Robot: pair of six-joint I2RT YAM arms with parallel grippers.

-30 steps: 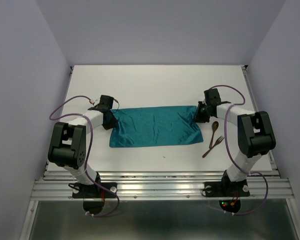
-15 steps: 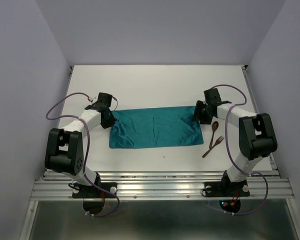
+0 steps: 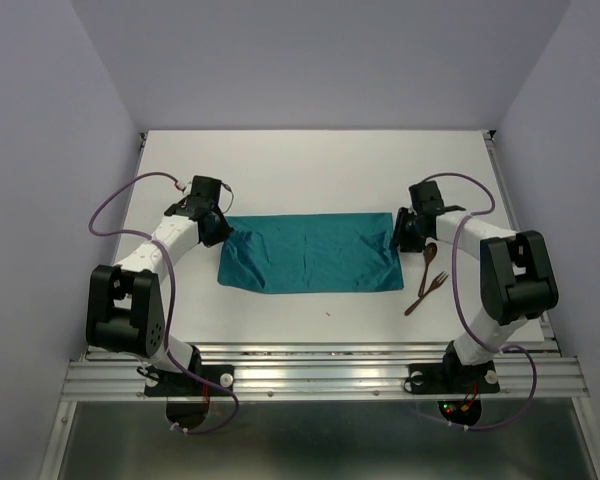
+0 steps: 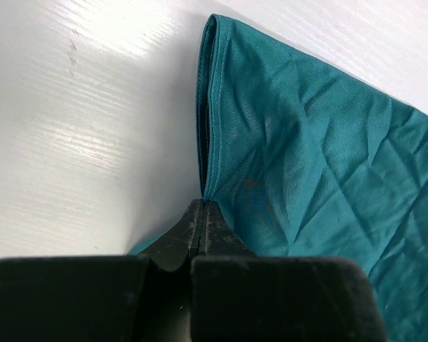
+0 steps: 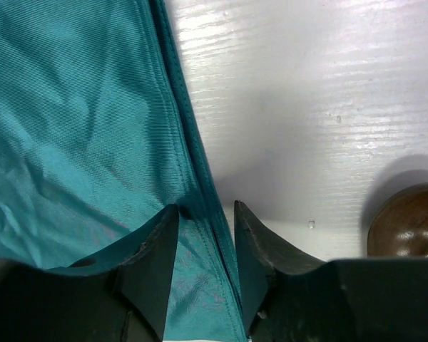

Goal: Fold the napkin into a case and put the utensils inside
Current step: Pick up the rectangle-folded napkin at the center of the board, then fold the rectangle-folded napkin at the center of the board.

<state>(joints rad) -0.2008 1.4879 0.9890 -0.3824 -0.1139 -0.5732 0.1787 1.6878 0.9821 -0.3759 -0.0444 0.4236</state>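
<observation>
Since a second ago the napkin [image 3: 310,252] has shifted only slightly, its near left corner drawn in, while the left gripper has risen a little and the right gripper [image 3: 405,232] has slid a little to the right.

The napkin lies mid-table as a wide rectangle, its left end lifted by the left gripper. Both wrist views show a doubled edge, so I judge one fold made. It is not yet a narrow case, so more folding is left. The spoon [image 3: 429,258] and fork [image 3: 427,290] lie bare on the table just right of the cloth, waiting to go in.

At the far left corner the left gripper [image 3: 218,228] is clenched on the folded edge, fingertips pressed together with cloth between them. The right gripper's jaws stand apart astride the right hem, released. Both arms reach forward and low, wrists turned inward toward the cloth's two ends.
</observation>
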